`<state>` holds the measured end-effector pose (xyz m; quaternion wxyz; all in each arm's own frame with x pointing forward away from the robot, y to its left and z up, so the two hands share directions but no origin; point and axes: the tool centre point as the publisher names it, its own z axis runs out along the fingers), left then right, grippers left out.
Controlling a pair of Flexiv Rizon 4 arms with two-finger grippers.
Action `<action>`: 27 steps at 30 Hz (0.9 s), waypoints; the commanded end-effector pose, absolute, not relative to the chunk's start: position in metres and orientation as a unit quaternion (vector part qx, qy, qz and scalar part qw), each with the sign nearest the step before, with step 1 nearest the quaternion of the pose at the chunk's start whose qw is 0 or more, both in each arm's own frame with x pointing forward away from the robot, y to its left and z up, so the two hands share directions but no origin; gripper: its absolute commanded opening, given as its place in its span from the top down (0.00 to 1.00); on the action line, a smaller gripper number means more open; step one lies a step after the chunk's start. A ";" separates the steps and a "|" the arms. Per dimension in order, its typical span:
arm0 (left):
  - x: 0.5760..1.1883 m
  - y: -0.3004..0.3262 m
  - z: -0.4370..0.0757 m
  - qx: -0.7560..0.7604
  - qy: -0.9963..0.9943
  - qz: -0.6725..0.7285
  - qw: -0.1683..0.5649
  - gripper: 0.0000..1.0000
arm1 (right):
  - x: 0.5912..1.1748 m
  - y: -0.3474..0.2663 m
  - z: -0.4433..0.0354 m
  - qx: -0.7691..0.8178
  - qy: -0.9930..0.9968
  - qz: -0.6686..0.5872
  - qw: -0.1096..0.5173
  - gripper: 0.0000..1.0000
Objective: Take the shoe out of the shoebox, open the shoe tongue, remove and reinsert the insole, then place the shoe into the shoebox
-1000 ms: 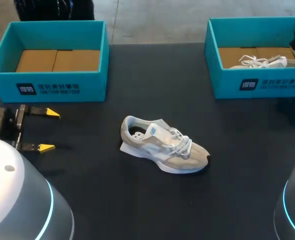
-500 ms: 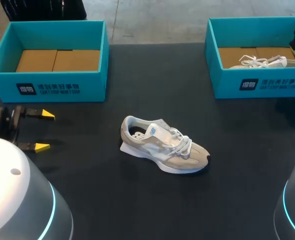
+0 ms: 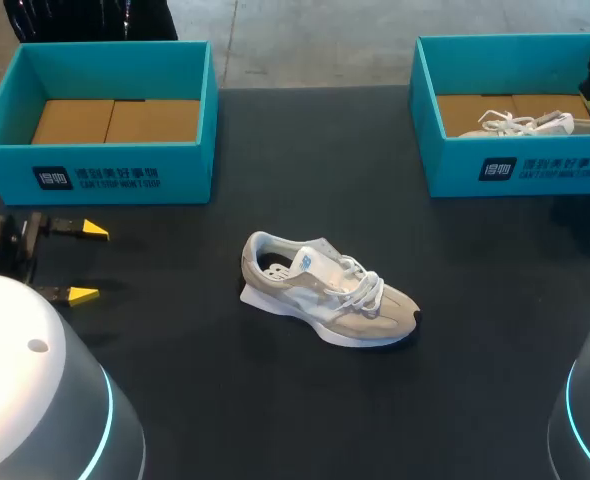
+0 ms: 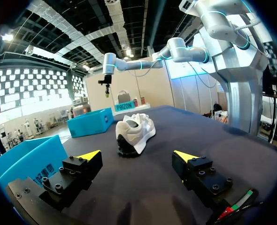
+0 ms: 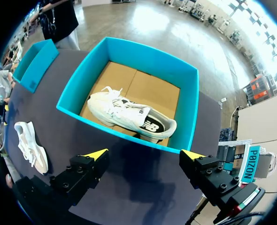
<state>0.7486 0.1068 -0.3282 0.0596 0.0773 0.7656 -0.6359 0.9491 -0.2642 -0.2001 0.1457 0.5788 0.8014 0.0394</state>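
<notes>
One shoe (image 3: 325, 292) lies on the table (image 3: 225, 400), well apart from the left gripper (image 3: 83, 261), which is held spread. The right gripper (image 5: 143, 153) (likewise spread, nothing gripped) is poised over the shoebox (image 5: 143, 57) holding a second shoe (image 5: 129, 115). Its loose laces could be snagged on the wall.

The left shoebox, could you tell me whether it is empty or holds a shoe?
Empty: in the head view the left shoebox shows only its bare brown cardboard floor.

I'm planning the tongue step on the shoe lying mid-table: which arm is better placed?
Probably left: the left end effector, open, sits low facing the shoe on the table. The right end effector hangs above the far shoebox.
</notes>
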 end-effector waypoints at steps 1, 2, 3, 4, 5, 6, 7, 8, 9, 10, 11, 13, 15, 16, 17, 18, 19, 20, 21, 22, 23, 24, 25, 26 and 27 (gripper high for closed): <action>0.749 0.106 -0.329 0.073 0.770 -0.631 0.066 0.00 | 0.949 -0.264 -0.200 0.578 0.802 0.040 0.146 0.00; 0.749 0.105 -0.331 0.066 0.775 -0.626 0.064 0.00 | 0.949 -0.264 -0.200 0.578 0.802 0.040 0.146 0.00; 0.750 0.105 -0.332 0.060 0.779 -0.621 0.067 0.00 | 0.949 -0.264 -0.200 0.578 0.802 0.040 0.146 0.00; 0.751 0.106 -0.334 0.054 0.781 -0.618 0.070 0.00 | 0.949 -0.264 -0.200 0.578 0.802 0.040 0.146 0.00; 0.751 0.106 -0.335 0.050 0.784 -0.615 0.068 0.00 | 0.949 -0.264 -0.200 0.578 0.802 0.040 0.146 0.00; 0.752 0.106 -0.336 0.045 0.785 -0.615 0.067 0.00 | 0.949 -0.264 -0.200 0.578 0.802 0.040 0.146 0.00; 0.752 0.106 -0.337 0.042 0.785 -0.614 0.068 0.00 | 0.949 -0.264 -0.200 0.578 0.802 0.040 0.146 0.00; 0.752 0.107 -0.339 0.039 0.787 -0.612 0.064 0.00 | 0.949 -0.264 -0.200 0.578 0.802 0.040 0.146 0.00; 0.752 0.107 -0.342 0.038 0.788 -0.611 0.062 0.00 | 0.949 -0.264 -0.200 0.578 0.802 0.040 0.146 0.00; 0.752 0.106 -0.344 0.037 0.788 -0.611 0.061 0.00 | 0.949 -0.264 -0.200 0.578 0.802 0.040 0.146 0.00; 0.752 0.106 -0.346 0.036 0.792 -0.607 0.054 0.00 | 0.949 -0.264 -0.200 0.578 0.802 0.040 0.146 0.00; 0.750 0.106 -0.349 0.037 0.793 -0.606 0.052 0.00 | 0.949 -0.264 -0.200 0.578 0.802 0.040 0.146 0.00; 0.749 0.105 -0.352 0.034 0.796 -0.603 0.047 0.00 | 0.949 -0.264 -0.200 0.578 0.802 0.040 0.146 0.00; 0.748 0.105 -0.353 0.034 0.796 -0.602 0.047 0.00 | 0.949 -0.264 -0.200 0.578 0.802 0.040 0.146 0.00; 0.748 0.106 -0.354 0.033 0.797 -0.601 0.047 0.00 | 0.949 -0.264 -0.200 0.578 0.802 0.040 0.146 0.00; 0.748 0.106 -0.355 0.033 0.801 -0.597 0.045 0.00 | 0.949 -0.264 -0.200 0.578 0.802 0.040 0.146 0.00; 0.748 0.106 -0.355 0.033 0.801 -0.597 0.045 0.00 | 0.949 -0.264 -0.200 0.578 0.802 0.040 0.146 0.00; 0.748 0.106 -0.355 0.033 0.801 -0.597 0.045 0.00 | 0.949 -0.264 -0.200 0.578 0.802 0.040 0.146 0.00; 0.748 0.106 -0.355 0.033 0.801 -0.597 0.045 0.00 | 0.949 -0.264 -0.200 0.578 0.802 0.040 0.146 0.00; 0.748 0.106 -0.355 0.033 0.801 -0.597 0.045 0.00 | 0.949 -0.264 -0.200 0.578 0.802 0.040 0.146 0.00; 0.748 0.106 -0.355 0.033 0.801 -0.597 0.045 0.00 | 0.949 -0.264 -0.200 0.578 0.802 0.040 0.146 0.00; 0.748 0.106 -0.355 0.033 0.801 -0.597 0.045 0.00 | 0.949 -0.264 -0.200 0.578 0.802 0.040 0.146 0.00; 0.748 0.106 -0.355 0.033 0.801 -0.597 0.045 0.00 | 0.949 -0.264 -0.200 0.578 0.802 0.040 0.146 0.00; 0.748 0.106 -0.355 0.033 0.801 -0.597 0.045 0.00 | 0.949 -0.264 -0.200 0.578 0.802 0.040 0.146 0.00; 0.748 0.106 -0.355 0.033 0.801 -0.597 0.045 0.00 | 0.949 -0.264 -0.200 0.578 0.802 0.040 0.146 0.00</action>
